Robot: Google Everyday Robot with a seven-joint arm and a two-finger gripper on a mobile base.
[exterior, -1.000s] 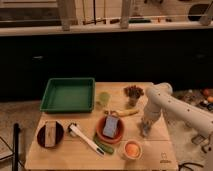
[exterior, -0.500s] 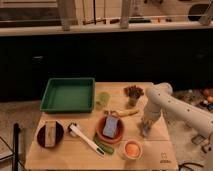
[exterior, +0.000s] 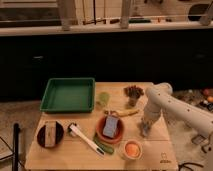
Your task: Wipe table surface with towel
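Note:
The table surface [exterior: 90, 152] is a light-wood top with pale planks and a small dark mark [exterior: 163, 161] at its front right corner. My white arm [exterior: 165, 102] reaches in from the right and bends down over the right side of the table. My gripper [exterior: 145, 129] points down at the wood, right of the orange bowl [exterior: 110, 131]. It stands on or just above the surface. A towel is not clearly visible; something pale sits at the gripper's tip.
A green tray [exterior: 68, 94] lies at the back left. A dark bowl [exterior: 50, 135], a white-handled brush [exterior: 85, 139], the orange bowl holding a grey-blue block, an orange cup [exterior: 132, 149], a green cup [exterior: 103, 99], a banana [exterior: 121, 113] and a brown cluster [exterior: 133, 92] stand on the table.

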